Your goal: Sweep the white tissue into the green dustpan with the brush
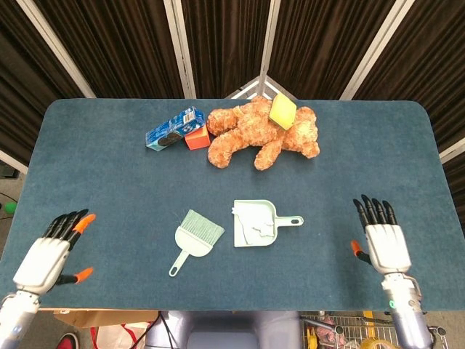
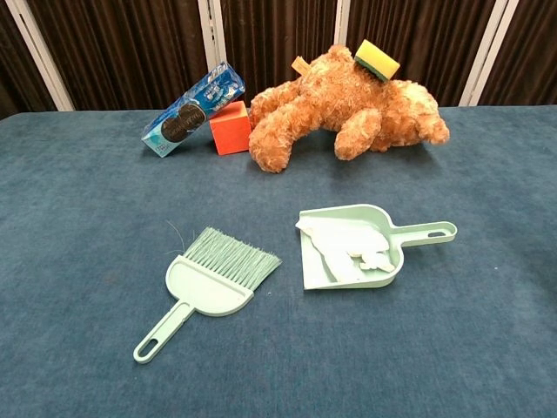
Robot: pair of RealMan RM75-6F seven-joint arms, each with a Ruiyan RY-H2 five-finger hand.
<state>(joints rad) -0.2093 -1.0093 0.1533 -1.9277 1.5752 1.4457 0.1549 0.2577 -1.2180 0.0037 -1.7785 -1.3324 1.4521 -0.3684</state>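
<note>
The green dustpan (image 1: 254,224) (image 2: 352,244) lies at the table's middle, its handle pointing right. The white tissue (image 1: 256,230) (image 2: 350,247) lies inside the pan. To its left lies the green brush (image 1: 195,237) (image 2: 213,279), bristles toward the far side, handle toward the near left; nothing holds it. My left hand (image 1: 48,254) hovers at the near left corner, fingers spread and empty. Over the near right edge my right hand (image 1: 381,236) is open too, fingers straight. Neither hand shows in the chest view.
A brown teddy bear (image 1: 263,134) (image 2: 348,106) with a yellow sponge (image 1: 282,110) on it lies at the back. A blue cookie pack (image 1: 174,129) (image 2: 191,108) leans on an orange block (image 1: 197,138) (image 2: 230,127) beside it.
</note>
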